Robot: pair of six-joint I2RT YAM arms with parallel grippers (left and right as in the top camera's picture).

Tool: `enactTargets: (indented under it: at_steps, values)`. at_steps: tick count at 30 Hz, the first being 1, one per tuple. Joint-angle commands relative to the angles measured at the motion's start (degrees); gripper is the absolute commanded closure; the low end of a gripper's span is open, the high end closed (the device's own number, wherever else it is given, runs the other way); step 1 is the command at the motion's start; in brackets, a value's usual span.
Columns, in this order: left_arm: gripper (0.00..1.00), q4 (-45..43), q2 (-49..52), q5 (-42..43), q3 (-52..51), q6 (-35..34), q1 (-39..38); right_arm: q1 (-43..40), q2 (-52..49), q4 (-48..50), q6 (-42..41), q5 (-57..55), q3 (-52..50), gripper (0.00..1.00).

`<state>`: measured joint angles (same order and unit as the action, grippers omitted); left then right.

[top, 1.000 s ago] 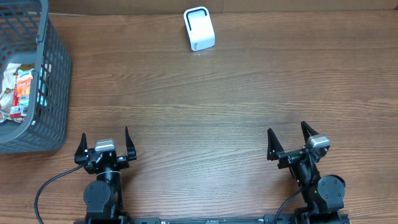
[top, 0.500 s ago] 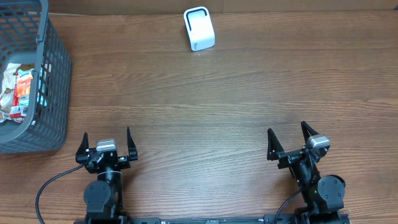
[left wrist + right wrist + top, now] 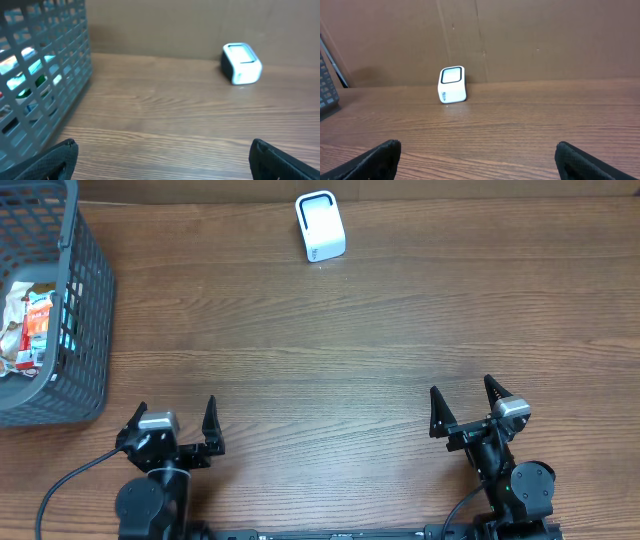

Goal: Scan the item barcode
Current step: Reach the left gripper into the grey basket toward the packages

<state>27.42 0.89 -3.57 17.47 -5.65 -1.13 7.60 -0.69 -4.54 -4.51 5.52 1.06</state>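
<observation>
The packets (image 3: 28, 330) are what I need to get under the reader, and they lie in a heap inside the grey mesh basket (image 3: 92, 300) at the far left of the table (image 3: 330, 350). From above I can make out red and white wrappers. Through the mesh in the left wrist view only patches of colour show, and I cannot see a barcode on any of them.

I judge them to be light, soft and crinkly, probably slick film that will buckle under a hard squeeze. I would pinch one across a flat face or along a sealed edge. The hold should be firm enough that the packet does not slide out, and it must not cover the printed side. The basket's tall walls mean coming in from above.

The white barcode scanner (image 3: 321, 226) stands at the far edge, well apart from the basket and from both arms.

The left gripper (image 3: 175, 406) sits near my edge with its jaws spread wide, holding nothing and touching nothing. The right gripper (image 3: 461, 388) is likewise fully apart and empty, with only bare wood ahead of it.
</observation>
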Motion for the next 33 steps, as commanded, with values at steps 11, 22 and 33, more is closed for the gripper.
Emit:
enactTargets:
  at_steps: [11,22,33]
  values:
    - [0.0,20.61,27.34,10.88,40.41,0.35,-0.28,-0.17,0.46,0.15,-0.2,-0.52,-0.61,0.0]
    - [0.0,64.28,72.02,10.86,103.84,6.99,-0.28,-0.17,0.46,0.15,-0.2,-0.52,-0.61,0.0]
    - [0.01,58.07,87.23,7.82,113.07,11.91,-0.24,-0.17,0.46,0.15,-0.2,-0.52,-0.61,0.0]
